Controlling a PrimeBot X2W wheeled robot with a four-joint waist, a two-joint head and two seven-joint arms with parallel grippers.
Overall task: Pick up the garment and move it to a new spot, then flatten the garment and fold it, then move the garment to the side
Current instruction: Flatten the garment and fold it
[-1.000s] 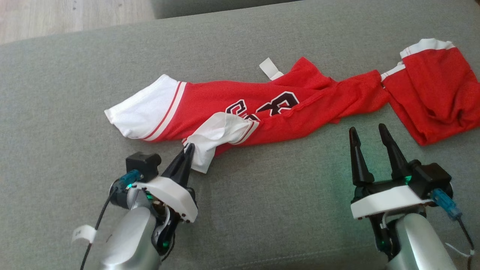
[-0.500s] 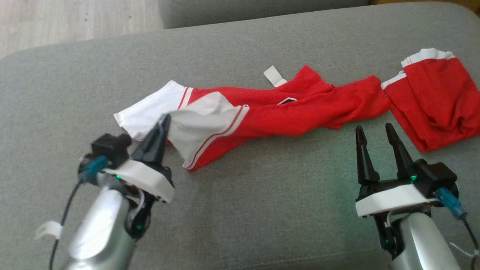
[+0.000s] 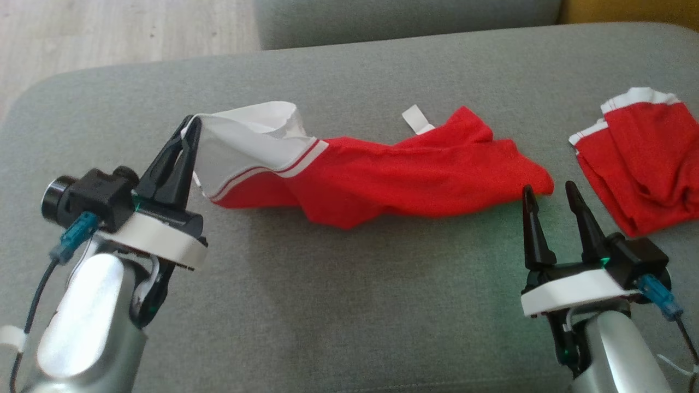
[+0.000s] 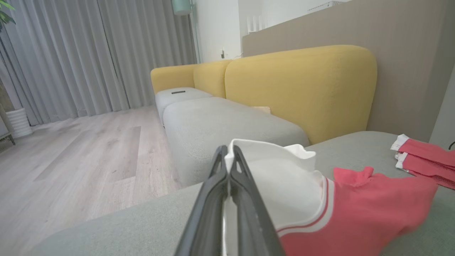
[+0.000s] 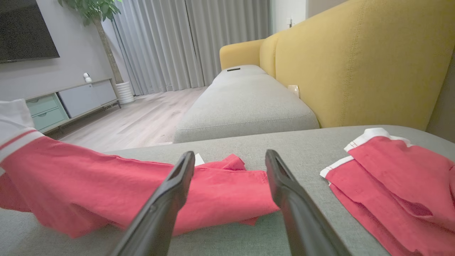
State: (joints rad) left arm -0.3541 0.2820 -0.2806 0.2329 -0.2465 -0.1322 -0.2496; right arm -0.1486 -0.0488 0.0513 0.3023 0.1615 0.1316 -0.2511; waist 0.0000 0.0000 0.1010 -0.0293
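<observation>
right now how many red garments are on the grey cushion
2. One garment stretches across the middle, hem pinched in the left gripper; the other garment lies crumpled far right.

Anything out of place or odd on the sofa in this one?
The red garment lies bunched into a twisted strip across the grey sofa cushion, its white-banded end held up by the shut left gripper. A second red garment sits crumpled, apart, at the right. Nothing looks spilled or damaged.
</observation>
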